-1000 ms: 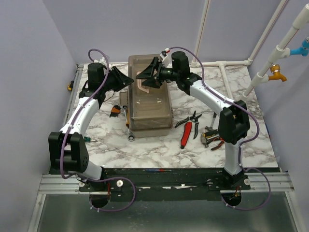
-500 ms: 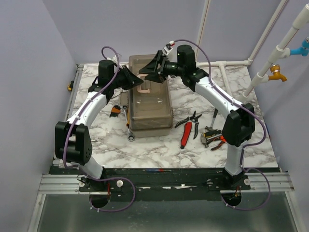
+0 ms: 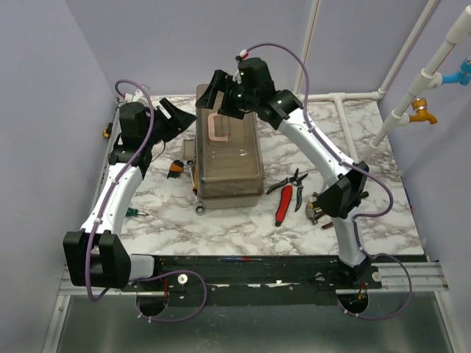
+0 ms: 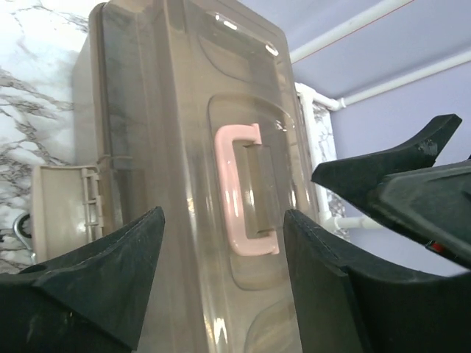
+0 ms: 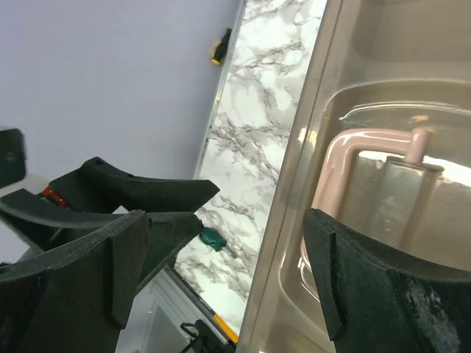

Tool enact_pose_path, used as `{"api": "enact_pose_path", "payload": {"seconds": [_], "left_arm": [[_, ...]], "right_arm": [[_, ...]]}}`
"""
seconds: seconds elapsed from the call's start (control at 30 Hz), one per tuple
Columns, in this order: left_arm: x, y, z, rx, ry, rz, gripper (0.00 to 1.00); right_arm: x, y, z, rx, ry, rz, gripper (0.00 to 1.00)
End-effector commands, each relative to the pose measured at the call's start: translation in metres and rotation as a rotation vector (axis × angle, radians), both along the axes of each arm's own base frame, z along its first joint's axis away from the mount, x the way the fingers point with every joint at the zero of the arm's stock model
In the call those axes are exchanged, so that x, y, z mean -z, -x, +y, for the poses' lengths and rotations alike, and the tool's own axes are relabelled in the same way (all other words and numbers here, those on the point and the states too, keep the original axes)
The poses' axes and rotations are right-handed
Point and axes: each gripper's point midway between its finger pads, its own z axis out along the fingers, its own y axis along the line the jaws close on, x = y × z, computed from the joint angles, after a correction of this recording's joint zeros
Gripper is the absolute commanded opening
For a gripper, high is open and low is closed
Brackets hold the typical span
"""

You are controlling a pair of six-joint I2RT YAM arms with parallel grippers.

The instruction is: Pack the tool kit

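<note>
The tool kit's box [image 3: 228, 158] stands in the middle of the marble table with its smoky lid [image 4: 169, 147] down and its pink handle [image 3: 215, 126] lying flat on top. My left gripper [image 3: 176, 116] hovers open just left of the box's far end, and its wrist view frames the handle [image 4: 239, 191] between the fingers. My right gripper [image 3: 221, 95] hangs open over the far end of the lid, holding nothing, with the handle [image 5: 346, 158] beneath it. Red cutter [image 3: 283, 206], pliers [image 3: 291, 182] and hammer [image 3: 320, 207] lie right of the box.
A green-handled screwdriver [image 3: 134, 212] lies near the left arm, and a small orange tool [image 3: 174, 168] and a wrench [image 3: 199, 208] lie beside the box's left side. White pipes [image 3: 346, 110] run along the back right. A yellow-black item [image 3: 107, 132] sits at the left edge.
The left gripper has drawn back left off the lid and opened. The right gripper has swung left over the box's far end and opened wider.
</note>
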Motion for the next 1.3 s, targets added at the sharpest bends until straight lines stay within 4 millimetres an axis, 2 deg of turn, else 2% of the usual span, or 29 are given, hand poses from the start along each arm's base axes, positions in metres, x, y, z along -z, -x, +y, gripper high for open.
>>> {"api": "enact_pose_path", "payload": {"seconds": [0.0, 0.27, 0.37, 0.47, 0.6, 0.7, 0.77, 0.87, 0.97, 1.03, 1.1, 1.27], "left_arm": [[0.030, 0.001, 0.018, -0.063, -0.056, 0.061, 0.68], [0.057, -0.004, 0.014, -0.034, -0.019, 0.111, 0.58], [0.069, -0.007, 0.009, -0.012, 0.005, 0.133, 0.55], [0.080, -0.011, 0.002, 0.017, 0.031, 0.149, 0.54], [0.089, -0.012, -0.007, 0.045, 0.043, 0.167, 0.53], [0.090, -0.012, -0.013, 0.061, 0.056, 0.165, 0.52], [0.090, -0.013, -0.015, 0.069, 0.060, 0.165, 0.51], [0.088, -0.013, -0.019, 0.086, 0.062, 0.163, 0.49], [0.091, -0.013, -0.020, 0.095, 0.051, 0.175, 0.49], [0.092, -0.013, -0.021, 0.106, 0.046, 0.179, 0.49], [0.091, -0.013, -0.022, 0.117, 0.046, 0.178, 0.49], [0.084, -0.014, -0.026, 0.136, 0.043, 0.169, 0.48]], "right_arm": [[0.045, -0.002, 0.006, 0.094, 0.199, 0.017, 0.91], [0.080, -0.004, 0.015, 0.207, 0.352, -0.030, 0.88], [0.096, -0.004, 0.012, 0.252, 0.444, -0.058, 0.88], [0.104, -0.002, 0.009, 0.287, 0.507, -0.090, 0.88], [0.103, 0.002, 0.009, 0.300, 0.545, -0.121, 0.88], [0.109, 0.009, 0.023, 0.231, 0.503, -0.090, 0.88], [0.112, 0.019, 0.041, 0.149, 0.439, -0.057, 0.88], [0.106, 0.039, 0.074, -0.017, 0.290, -0.012, 0.88], [0.089, 0.058, 0.096, -0.208, 0.095, 0.062, 0.88], [0.073, 0.060, 0.096, -0.287, -0.047, 0.101, 0.87], [0.061, 0.061, 0.089, -0.340, -0.166, 0.138, 0.85], [0.032, 0.069, 0.074, -0.472, -0.370, 0.141, 0.83]]}}
